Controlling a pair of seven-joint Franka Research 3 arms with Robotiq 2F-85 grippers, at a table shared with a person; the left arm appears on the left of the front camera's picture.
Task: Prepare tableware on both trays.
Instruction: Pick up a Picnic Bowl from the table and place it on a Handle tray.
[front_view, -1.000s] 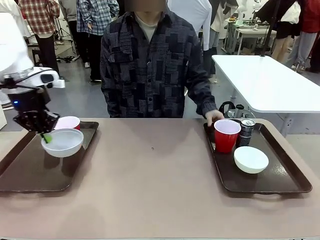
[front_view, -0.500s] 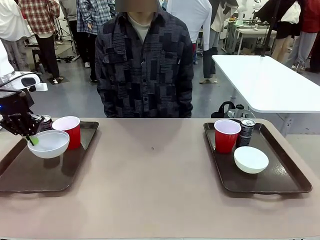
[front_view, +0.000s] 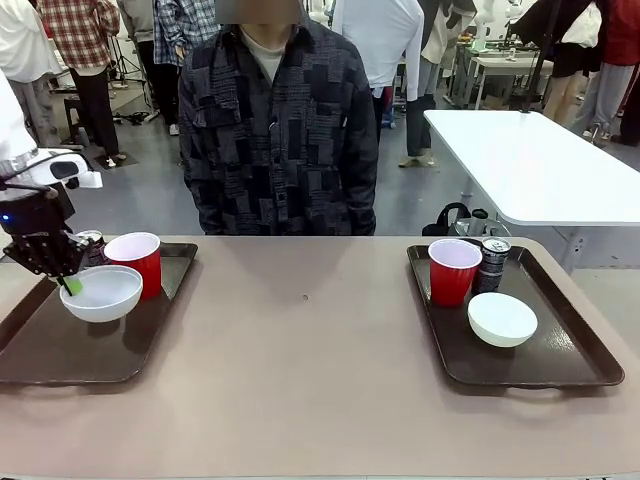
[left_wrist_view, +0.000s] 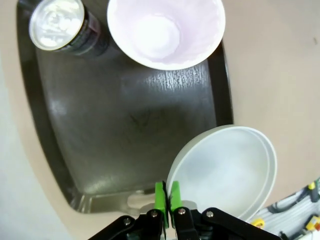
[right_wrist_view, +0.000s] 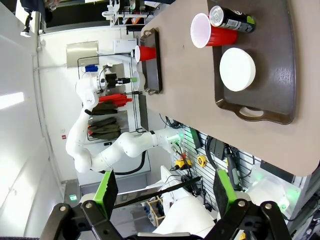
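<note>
While our left end effector pinches the bowl rim above the left tray, the bowl could slip. Beside it, the red cup risks a knock; our right end effector hangs open.

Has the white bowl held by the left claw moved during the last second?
Yes. The bowl has gone left and slightly down against the left tray, away from the red cup.

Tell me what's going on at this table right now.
The robot is setting tableware on two trays. Its left end effector is shut on the rim of a white bowl, holding it over the left tray, where a red cup and a can already stand. The right tray has its cup, can and bowl. The right end effector is open, held high. A person stands across the table.
</note>
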